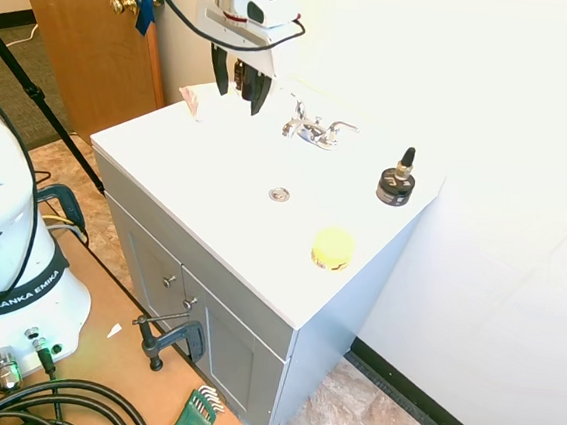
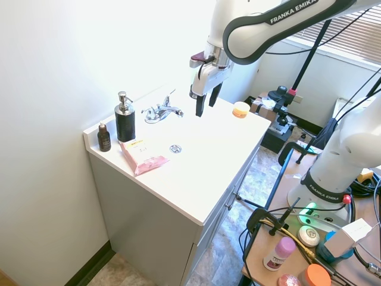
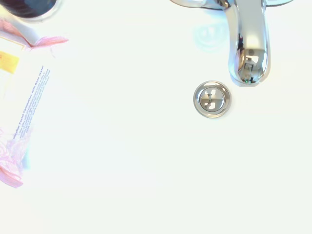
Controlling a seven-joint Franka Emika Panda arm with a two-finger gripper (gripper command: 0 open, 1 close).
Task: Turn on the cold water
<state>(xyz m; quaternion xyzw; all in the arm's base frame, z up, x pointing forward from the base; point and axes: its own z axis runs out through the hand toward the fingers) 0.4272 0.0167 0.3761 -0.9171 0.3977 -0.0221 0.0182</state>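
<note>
A chrome faucet [image 1: 312, 130] with two lever handles stands at the back of the white sink top [image 1: 216, 181]. In the second exterior view the faucet [image 2: 162, 111] has one handle toward the soap dispenser and one raised lever [image 2: 172, 95] toward the arm. My gripper [image 2: 198, 104] hangs open and pointing down, just beside the faucet on the arm's side and above the basin, touching nothing. From the first exterior view the gripper [image 1: 240, 88] is left of the faucet. The wrist view looks down on the spout [image 3: 248, 44] and the drain [image 3: 212, 99].
A black soap dispenser [image 2: 125, 119], a small brown bottle [image 2: 104, 138] and a pink packet [image 2: 141, 156] sit at one end of the counter. A round yellow jar [image 2: 241, 109] sits at the other end. A wooden door [image 1: 80, 32] stands behind the vanity.
</note>
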